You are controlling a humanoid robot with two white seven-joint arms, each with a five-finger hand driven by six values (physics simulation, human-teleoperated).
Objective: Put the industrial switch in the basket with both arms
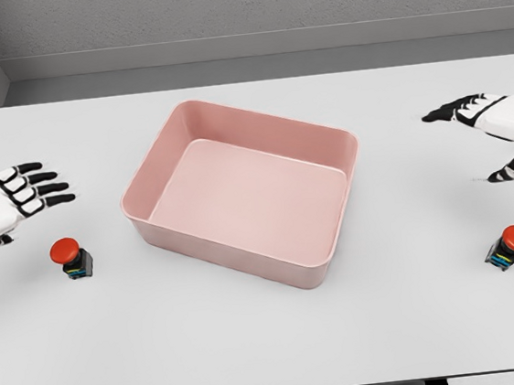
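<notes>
A pink rectangular basket [323, 139] sits in the middle of the white table, with nothing inside it. One industrial switch [71, 257], a red mushroom button on a dark base, stands left of the basket. A second switch [511, 246] of the same kind stands at the right. My left hand [38, 191] hovers above and left of the left switch, fingers spread, holding nothing. My right hand [471, 133] hangs above the right switch with fingers and thumb apart, also holding nothing.
The white table [273, 347] runs to a front edge at the bottom of the view. A grey wall stands behind its far edge.
</notes>
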